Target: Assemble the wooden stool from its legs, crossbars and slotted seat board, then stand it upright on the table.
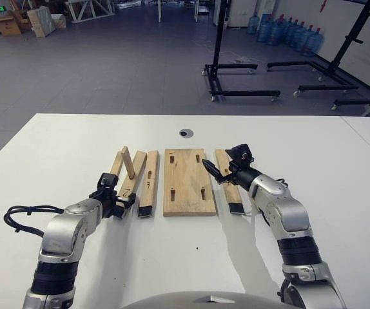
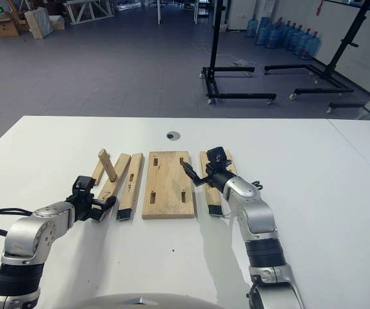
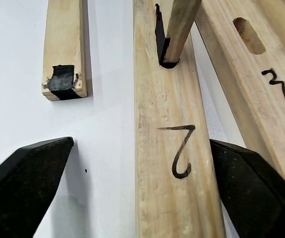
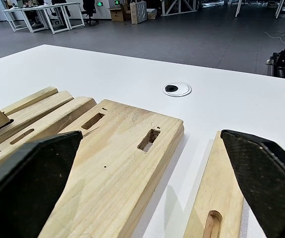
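The slotted seat board lies flat mid-table. To its left lie several legs; the one marked 2 has a crossbar standing tilted in its slot. My left gripper is open at that leg's near end, with its fingers on either side of the wood, the right one against it and the left one apart. One more leg lies to the right of the board. My right gripper hangs open low over the board's right edge and this leg, holding nothing.
A round cable hole sits in the white table behind the board. A short piece with a black end lies left of leg 2. Bare tabletop stretches to both sides and in front of the parts.
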Controlling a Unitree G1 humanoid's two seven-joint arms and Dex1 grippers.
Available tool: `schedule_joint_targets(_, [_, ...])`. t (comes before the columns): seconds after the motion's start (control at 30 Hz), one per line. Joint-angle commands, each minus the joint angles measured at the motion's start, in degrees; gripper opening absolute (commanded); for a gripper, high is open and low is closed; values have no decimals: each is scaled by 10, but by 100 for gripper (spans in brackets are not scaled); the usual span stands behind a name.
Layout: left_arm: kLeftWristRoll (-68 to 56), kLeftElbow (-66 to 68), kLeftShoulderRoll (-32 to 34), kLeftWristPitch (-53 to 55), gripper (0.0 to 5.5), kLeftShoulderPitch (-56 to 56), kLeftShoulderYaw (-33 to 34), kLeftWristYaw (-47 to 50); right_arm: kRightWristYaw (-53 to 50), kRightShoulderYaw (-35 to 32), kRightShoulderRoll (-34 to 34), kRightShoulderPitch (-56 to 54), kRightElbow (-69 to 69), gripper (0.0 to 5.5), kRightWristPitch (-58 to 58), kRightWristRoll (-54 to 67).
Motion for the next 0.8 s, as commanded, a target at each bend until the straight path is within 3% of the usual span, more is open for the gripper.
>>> schedule_joint_targets(0.03, [-2,9,-8,3,432,11,2,-3,-1,2,2,-15,4,514,1,1])
schedule_joint_targets(0.5, [3,19,-32,-25,213,41,3,0,3,6,0,-21,8,514,1,1])
schedule_joint_targets(0.8, [1,3,-25,-44,203,14,19,-3,3,4,1,-27,19,514,-3,2])
